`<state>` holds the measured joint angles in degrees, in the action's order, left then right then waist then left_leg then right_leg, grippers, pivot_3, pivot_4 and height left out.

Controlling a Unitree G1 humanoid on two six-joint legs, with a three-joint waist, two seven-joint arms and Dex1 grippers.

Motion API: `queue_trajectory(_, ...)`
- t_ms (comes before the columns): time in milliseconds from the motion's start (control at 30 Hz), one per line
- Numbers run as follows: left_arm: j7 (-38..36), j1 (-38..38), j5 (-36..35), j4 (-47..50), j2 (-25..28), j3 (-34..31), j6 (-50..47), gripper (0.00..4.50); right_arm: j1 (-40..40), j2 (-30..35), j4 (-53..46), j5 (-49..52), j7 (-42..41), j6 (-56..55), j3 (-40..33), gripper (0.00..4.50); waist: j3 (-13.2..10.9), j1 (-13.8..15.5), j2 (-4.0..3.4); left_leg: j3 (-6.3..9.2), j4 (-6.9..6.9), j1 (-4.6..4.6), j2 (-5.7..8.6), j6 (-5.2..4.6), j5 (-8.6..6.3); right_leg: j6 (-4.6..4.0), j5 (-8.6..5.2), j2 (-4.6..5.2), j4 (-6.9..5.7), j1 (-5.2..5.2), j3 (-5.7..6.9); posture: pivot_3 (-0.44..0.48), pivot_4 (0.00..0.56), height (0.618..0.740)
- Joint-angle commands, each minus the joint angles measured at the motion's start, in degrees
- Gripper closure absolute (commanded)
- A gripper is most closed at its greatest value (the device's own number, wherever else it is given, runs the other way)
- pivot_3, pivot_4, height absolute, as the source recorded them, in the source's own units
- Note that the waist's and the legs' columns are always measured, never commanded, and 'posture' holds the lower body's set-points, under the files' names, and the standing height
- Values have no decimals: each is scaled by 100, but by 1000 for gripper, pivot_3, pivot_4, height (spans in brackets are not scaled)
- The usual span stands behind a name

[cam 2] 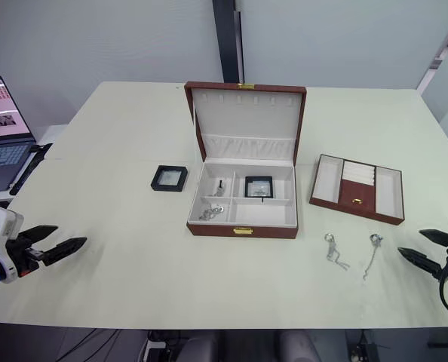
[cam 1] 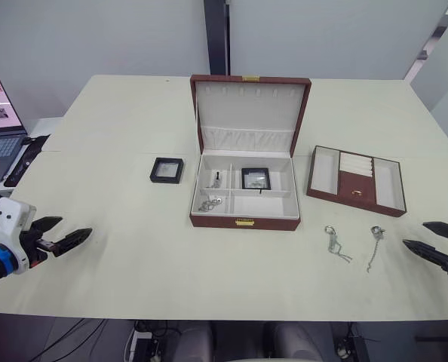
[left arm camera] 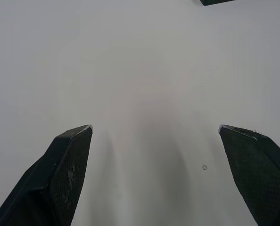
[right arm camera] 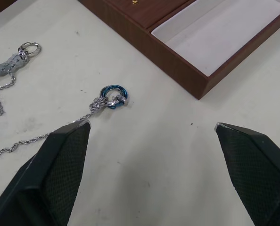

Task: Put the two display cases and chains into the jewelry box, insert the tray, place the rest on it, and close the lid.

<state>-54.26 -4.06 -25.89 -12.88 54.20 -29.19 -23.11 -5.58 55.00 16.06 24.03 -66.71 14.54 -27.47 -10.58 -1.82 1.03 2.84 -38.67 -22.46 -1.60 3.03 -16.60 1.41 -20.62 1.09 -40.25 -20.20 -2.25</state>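
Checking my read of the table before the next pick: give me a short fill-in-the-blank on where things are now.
1. The jewelry box lid is ____.
2. One display case lies inside the box; the other lies on the ____.
3. The number of chains on the table near the right end effector is ____.
4. The tray sits on the box's ____ side.

Missing words: open; table; two; right

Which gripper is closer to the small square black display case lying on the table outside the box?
Left. The left gripper hovers nearer the black display case; the right gripper sits across the table, beyond the red jewelry box.
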Motion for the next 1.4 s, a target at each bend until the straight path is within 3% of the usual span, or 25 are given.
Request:
queue_trajectory(33, 49, -38, -10, 206, 11, -209, 40, 45, 64, 81, -35, 41, -67, -40, -73, 0, 0, 0, 0, 0, 0, 0, 0, 0, 0, 0, 0, 0, 0, 0, 0, 0, 150, 740)
queue_trajectory(367, 41, 17, -21, 370, -58, -19, -15, 45, 78, 53, -218, 167, -100, 80, -175, 0, 0, 1, 0, -1, 0, 1, 0, 0, 0, 0, 0, 0, 0, 0, -1, 0, 150, 740)
queue_trajectory(500, -34, 233, -34, 483, -59, 161, -2, 45, 130, -24, -799, 475, -90, 393, -182, 0, 0, 2, -1, -1, -1, 2, 0, 0, 0, 0, 0, 0, -2, 0, -1, 0, 150, 740)
queue_trajectory(667, -422, 771, 367, 396, 209, 890, 272, 45, 288, -79, -2047, 994, 69, 987, -72, 0, 0, 6, -2, 0, -2, 0, 2, 0, 0, 0, 0, -1, -5, 1, 0, 0, 150, 740)
queue_trajectory(900, -1422, 2635, 1141, -776, 447, 2261, 925, 45, 839, -255, -3828, 1878, 581, 1780, 324, 0, 0, 13, -2, 3, -3, -4, 5, 1, 1, 0, 0, -7, -5, -1, 6, 0, 150, 740)
queue_trajectory(1167, -2438, 4569, 2082, -2519, 28, 3485, 2116, 45, 1306, -443, -4906, 2405, 1158, 2192, 832, 0, 0, 18, -1, 3, -13, -35, 8, 0, 0, 0, 0, -31, -8, -27, 9, 0, 150, 740)
queue_trajectory(1400, -2683, 5825, 2829, -4127, -521, 4065, 3180, 45, 1346, -572, -5479, 2536, 1616, 2303, 1050, 0, -3, 15, 4, 4, -23, -42, 9, 0, 1, 0, 0, -33, -24, -38, 10, 0, 150, 740)
